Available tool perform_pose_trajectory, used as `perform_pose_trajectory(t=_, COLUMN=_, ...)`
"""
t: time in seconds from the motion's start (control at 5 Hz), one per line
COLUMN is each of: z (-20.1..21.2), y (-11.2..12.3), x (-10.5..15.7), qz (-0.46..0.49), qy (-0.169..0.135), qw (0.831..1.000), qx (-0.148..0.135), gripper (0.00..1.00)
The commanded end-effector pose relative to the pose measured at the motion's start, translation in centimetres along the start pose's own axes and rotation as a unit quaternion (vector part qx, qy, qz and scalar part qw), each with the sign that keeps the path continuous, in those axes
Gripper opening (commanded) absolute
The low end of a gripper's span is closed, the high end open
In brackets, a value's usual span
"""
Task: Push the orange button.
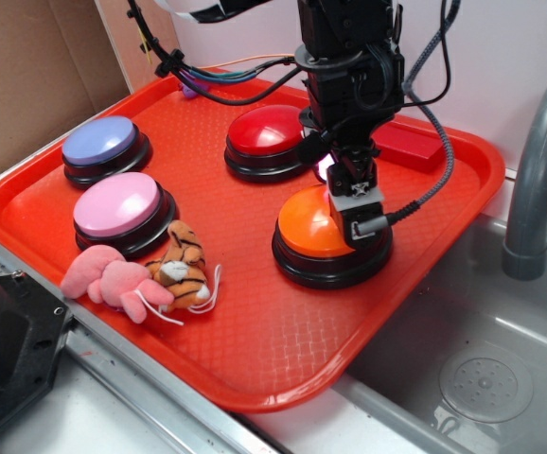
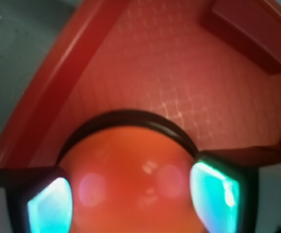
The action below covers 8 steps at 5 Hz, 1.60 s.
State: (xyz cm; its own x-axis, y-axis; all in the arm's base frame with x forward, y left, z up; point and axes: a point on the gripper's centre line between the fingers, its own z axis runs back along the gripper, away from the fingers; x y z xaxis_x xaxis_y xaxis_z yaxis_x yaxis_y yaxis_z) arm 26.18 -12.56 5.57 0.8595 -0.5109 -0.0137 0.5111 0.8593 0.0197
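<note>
Hand (image 1: 356,216) sits low over orange button (image 1: 313,230), fingers (image 2: 50,206) spread wide and empty astride its dome; press straight down, staying centred.

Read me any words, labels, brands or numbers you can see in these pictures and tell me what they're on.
None: no readable text shows in either view.
The orange button, red button, pink button and purple button have plain domes.
The red tray and the gripper show no lettering.
</note>
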Motion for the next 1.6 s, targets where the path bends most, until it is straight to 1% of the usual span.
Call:
perform_pose_trajectory(t=0.0, z=6.3, y=0.7, x=-0.2, qz=-0.045, qy=-0.048, qw=0.998, qx=0.004, gripper=1.0)
perform_pose_trajectory(t=0.2, z=7.6, y=0.6, x=-0.6, qz=-0.026, qy=-0.05, qw=0.998, qx=0.018, gripper=1.0)
perform_pose_trajectory(t=0.4, z=8.0, y=0.4, x=-0.6, qz=-0.018, qy=-0.055, qw=0.998, qx=0.021, gripper=1.0)
perform_pose_trajectory(t=0.8, z=9.1, y=0.2, x=-0.6, qz=-0.012, qy=-0.05, qw=0.999, qx=0.005, gripper=1.0)
perform_pose_trajectory(t=1.0, z=9.7, y=0.1, x=-0.7, qz=-0.007, qy=-0.047, qw=0.999, qx=0.008, gripper=1.0)
perform_pose_trajectory(t=1.4, z=10.7, y=-0.1, x=-0.9, qz=-0.003, qy=-0.054, qw=0.998, qx=0.014, gripper=1.0)
